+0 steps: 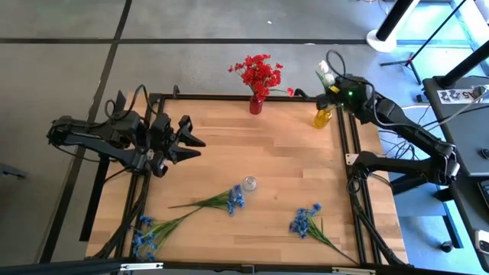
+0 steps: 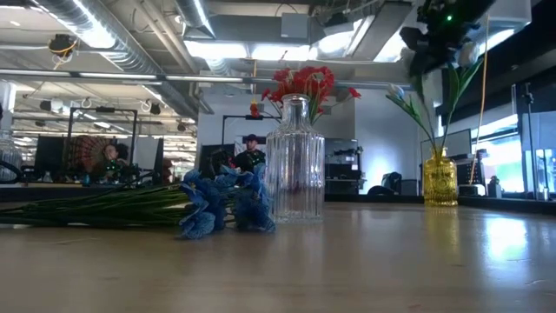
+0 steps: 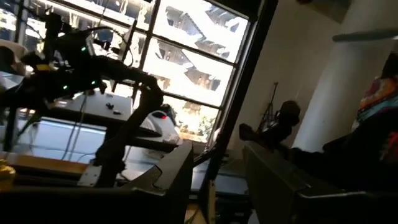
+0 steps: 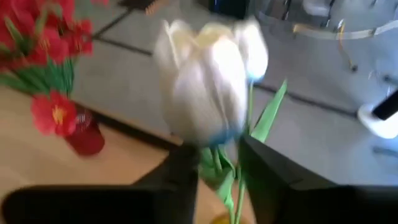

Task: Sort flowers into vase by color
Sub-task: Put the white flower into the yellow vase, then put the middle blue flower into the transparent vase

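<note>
My right gripper (image 1: 330,85) hangs over the far right corner, above the yellow vase (image 1: 322,117), opening around the white tulip-like flowers (image 4: 211,81). Their stems run down into that vase (image 2: 440,178). The red flowers (image 1: 260,72) stand in a red vase (image 1: 256,105) at the far edge. A clear ribbed vase (image 1: 249,183) stands mid-table. Three blue flower stems (image 1: 233,198) (image 1: 141,237) (image 1: 306,221) lie flat on the near half of the table. My left gripper (image 1: 191,141) waits open above the table's left side. My right gripper has the white flowers' green stems (image 4: 219,163) loose between its two parting fingers (image 4: 180,171), just below the blooms. The blooms stand upright above the fingers. The stems' lower ends reach into the yellow vase (image 4: 217,219) below.
A black frame rail (image 1: 348,145) runs along the table's right edge beside the yellow vase. Bare wood lies between the clear vase and the far vases. In the low view the blue flowers (image 2: 221,200) lie just beside the clear vase (image 2: 295,161). People sit at desks far behind the table.
</note>
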Controlling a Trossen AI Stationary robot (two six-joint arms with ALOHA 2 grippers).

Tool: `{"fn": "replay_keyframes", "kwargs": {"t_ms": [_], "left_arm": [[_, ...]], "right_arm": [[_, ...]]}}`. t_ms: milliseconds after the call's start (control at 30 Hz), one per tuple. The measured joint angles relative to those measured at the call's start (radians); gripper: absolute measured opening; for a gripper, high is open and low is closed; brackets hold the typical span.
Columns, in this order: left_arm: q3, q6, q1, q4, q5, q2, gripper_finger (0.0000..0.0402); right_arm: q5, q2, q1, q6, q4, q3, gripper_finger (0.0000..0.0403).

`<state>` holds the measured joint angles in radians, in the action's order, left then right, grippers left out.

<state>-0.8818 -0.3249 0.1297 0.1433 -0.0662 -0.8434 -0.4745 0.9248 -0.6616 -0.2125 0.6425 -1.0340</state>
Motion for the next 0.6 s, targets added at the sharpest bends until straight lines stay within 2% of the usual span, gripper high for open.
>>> {"fn": "replay_keyframes", "kwargs": {"t_ms": [167,367,467,600], "left_arm": [[0.0,-0.002,0.01,0.007,0.001,-0.018,0.0137],[0.0,-0.103,0.009,0.004,0.013,-0.081,0.0137],[0.0,-0.177,0.013,-0.041,0.047,-0.123,0.0137],[0.0,-0.288,0.068,-0.192,0.05,-0.183,0.0137]], "right_arm": [[0.024,0.003,0.0,-0.064,0.147,-0.022,0.02],[0.083,-0.004,0.0,-0.101,0.347,-0.16,0.0302],[0.137,-0.012,0.001,-0.102,0.393,-0.236,0.0326],[0.246,-0.022,0.001,-0.117,0.422,-0.313,0.033]]}}
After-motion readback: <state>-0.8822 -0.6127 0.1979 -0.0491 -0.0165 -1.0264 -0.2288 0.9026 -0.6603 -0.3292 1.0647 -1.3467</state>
